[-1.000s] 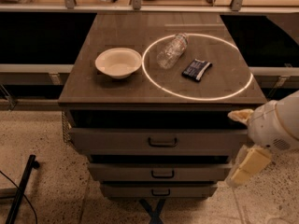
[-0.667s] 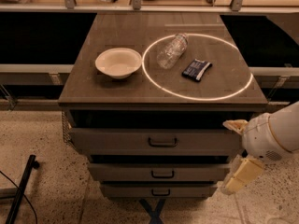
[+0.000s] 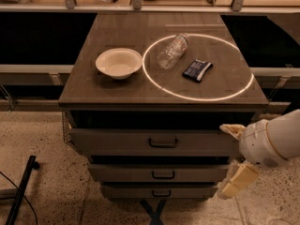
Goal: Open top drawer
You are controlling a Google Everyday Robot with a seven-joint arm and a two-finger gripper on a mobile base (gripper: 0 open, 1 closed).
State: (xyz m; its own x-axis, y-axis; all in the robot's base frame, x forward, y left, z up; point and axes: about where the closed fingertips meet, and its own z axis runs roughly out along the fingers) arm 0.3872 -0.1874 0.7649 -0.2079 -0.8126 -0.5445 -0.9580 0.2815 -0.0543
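Note:
The top drawer (image 3: 117, 141) is the wide grey-beige front just under the cabinet top, with a dark bail handle (image 3: 163, 143) at its centre. Two narrower drawers (image 3: 126, 173) with smaller handles sit below it. My gripper (image 3: 229, 159) is at the lower right, in front of the cabinet's right end, well to the right of the handle. It is open: one cream finger (image 3: 233, 129) is level with the top drawer's right end and the other (image 3: 237, 182) is level with the lower drawers. It holds nothing.
On the cabinet top (image 3: 93, 86) are a white bowl (image 3: 119, 63), a clear plastic bottle (image 3: 172, 50) on its side and a dark snack packet (image 3: 197, 70), with a ring of light around the last two. A black pole (image 3: 21, 191) lies on the floor at left.
My arm and gripper have moved left, closer to the right end of the drawers. The drawers and the things on top have not moved.

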